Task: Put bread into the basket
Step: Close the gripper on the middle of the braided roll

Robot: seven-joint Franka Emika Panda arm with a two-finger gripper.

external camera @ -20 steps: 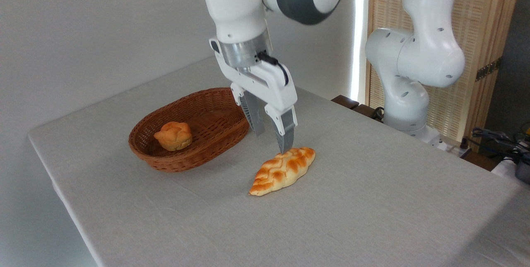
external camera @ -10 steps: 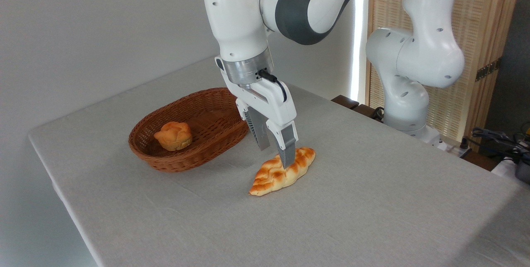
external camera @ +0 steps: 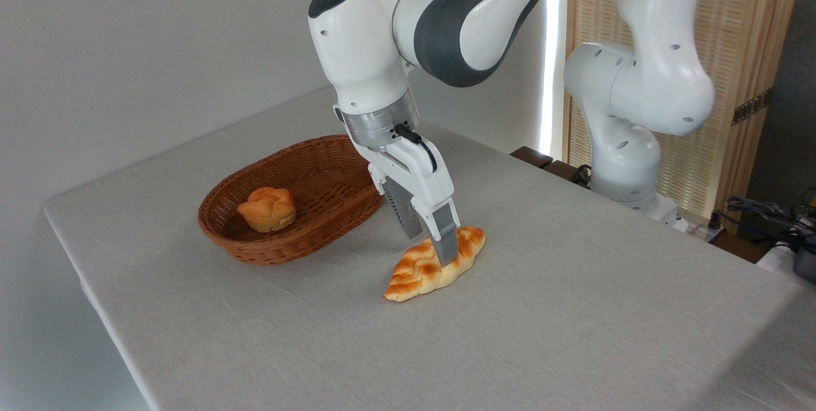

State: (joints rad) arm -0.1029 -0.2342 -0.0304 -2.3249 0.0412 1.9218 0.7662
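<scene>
The bread [external camera: 413,276], a long braided golden loaf, lies on the grey tablecloth to the right of the basket [external camera: 280,246]. My gripper [external camera: 433,250] is open and lowered over the loaf's middle. One finger stands in front of the loaf and the other behind it, and I cannot tell whether they touch the crust. The reddish-brown wicker basket sits to the left, its right rim close to the gripper's back.
A small round knobbly orange bun [external camera: 268,208] rests in the basket's left part. The arm's white base [external camera: 628,150] stands at the table's far right edge, with cables [external camera: 762,212] beyond it. The table [external camera: 95,245] drops off at left and front.
The gripper has come down and slightly right, from above the loaf's middle to straddling it. The loaf and basket have not moved.
</scene>
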